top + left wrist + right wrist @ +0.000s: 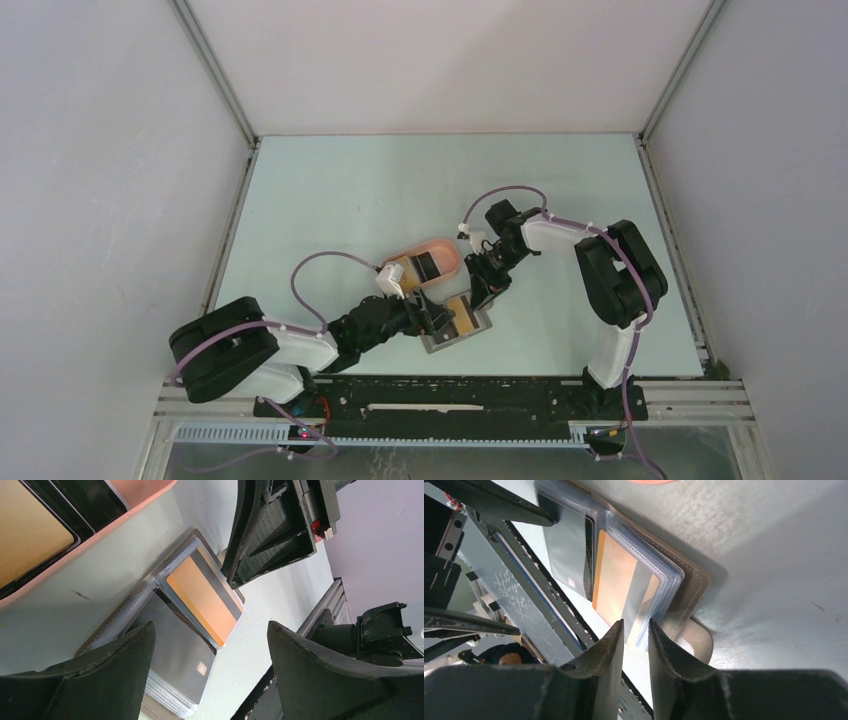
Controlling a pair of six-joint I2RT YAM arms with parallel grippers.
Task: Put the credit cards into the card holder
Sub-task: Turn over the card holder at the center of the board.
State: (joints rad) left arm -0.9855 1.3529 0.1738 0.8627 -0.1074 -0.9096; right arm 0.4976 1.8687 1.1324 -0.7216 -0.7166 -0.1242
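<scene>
The yellow-orange card [616, 580], sleeved in the card holder [694, 587], lies at the narrowly parted right gripper [635, 625]; the left gripper [210, 625] hangs wide-spread above.

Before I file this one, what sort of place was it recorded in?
Likely a lab robot cell, not a home or shop: plain white wall panels in a metal frame enclose a pale-green table, with a left arm and right arm bolted to a rail at its near edge.
</scene>
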